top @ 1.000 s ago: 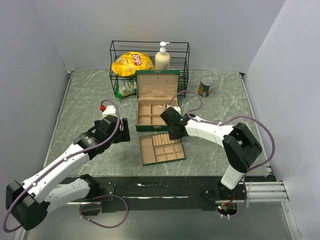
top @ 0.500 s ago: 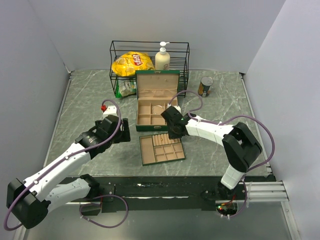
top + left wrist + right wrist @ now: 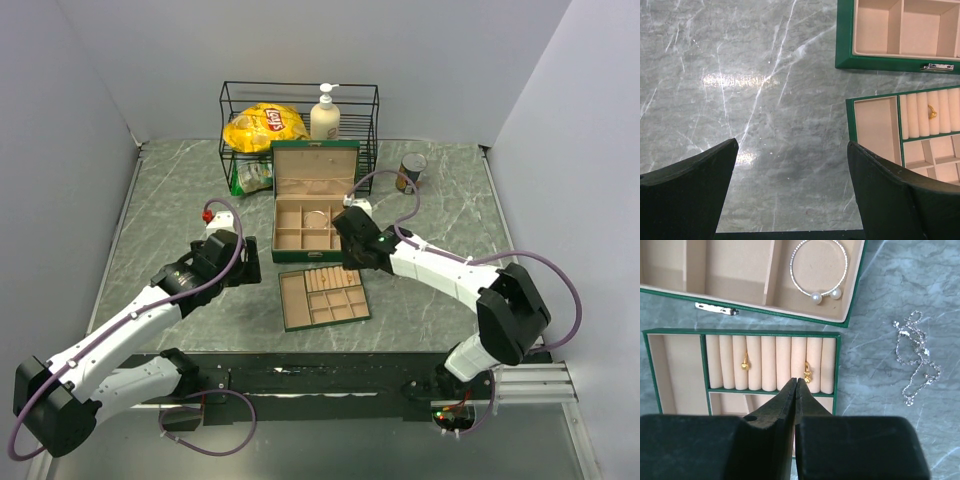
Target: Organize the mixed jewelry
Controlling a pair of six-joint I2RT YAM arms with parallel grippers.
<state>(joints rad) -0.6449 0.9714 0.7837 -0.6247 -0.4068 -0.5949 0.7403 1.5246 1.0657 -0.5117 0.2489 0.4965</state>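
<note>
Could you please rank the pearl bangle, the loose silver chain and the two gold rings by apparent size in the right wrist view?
1. Silver chain and pearl bangle: similar spread, the chain longer, the bangle rounder; too close to rank.
2. Left gold ring and right gold ring: far smaller, and they look alike.

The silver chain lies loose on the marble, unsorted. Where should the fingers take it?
Probably pinch the silver chain at its bunched upper end, straight down: it lies flat and slack on the table, so no side offers an edge; the bunch gives most to catch.
</note>
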